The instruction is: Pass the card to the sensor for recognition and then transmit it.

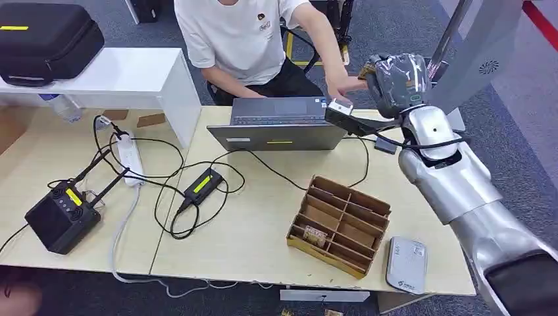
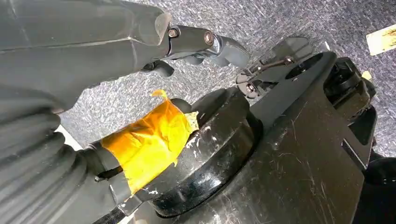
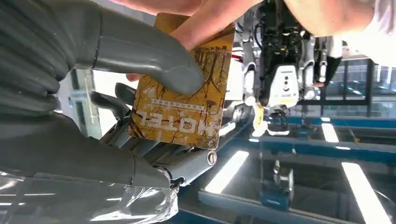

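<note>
Head view looks down on the table [image 1: 263,217]; wrist views sit close behind hands.

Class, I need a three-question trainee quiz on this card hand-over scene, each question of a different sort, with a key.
1. True or false: the right hand holds the card while a person's fingers also touch it.
2. Multiple choice: the grey sensor lies where? A) on the laptop B) on the table beside the wooden organizer C) inside the organizer
3. Fill in: the word printed on the card reads ____.

Key: 1 true; 2 B; 3 HOTEL
</note>
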